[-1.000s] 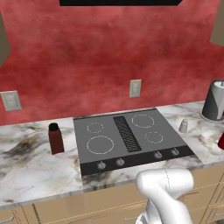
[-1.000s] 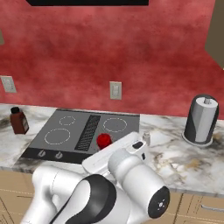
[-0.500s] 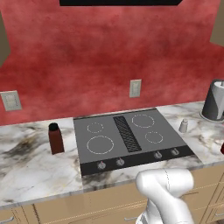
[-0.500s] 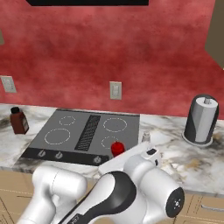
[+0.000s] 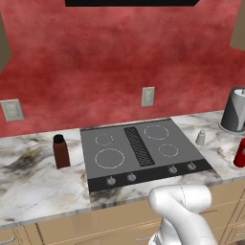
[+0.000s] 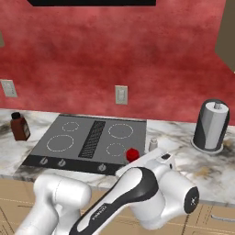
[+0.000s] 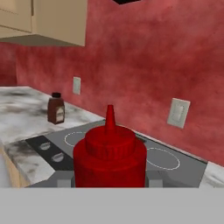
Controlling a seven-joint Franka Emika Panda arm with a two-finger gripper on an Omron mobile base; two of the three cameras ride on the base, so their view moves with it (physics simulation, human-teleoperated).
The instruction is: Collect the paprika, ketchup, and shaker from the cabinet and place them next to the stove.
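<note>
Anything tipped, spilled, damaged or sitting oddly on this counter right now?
Nothing stands out. The paprika stands upright left of the stove, the shaker upright to its right, and the ketchup is upright in the hand. No spill or damage shows on the marble counter.

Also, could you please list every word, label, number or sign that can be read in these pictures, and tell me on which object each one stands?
No text can be read with certainty.
Robot arm: a small line of light lettering on its black panel, too small and blurred to read.
Paprika: a pale label on the jar, its print blurred.
Ketchup: plain red, no label showing.
Shaker, stove knobs: no marks I can make out.
</note>
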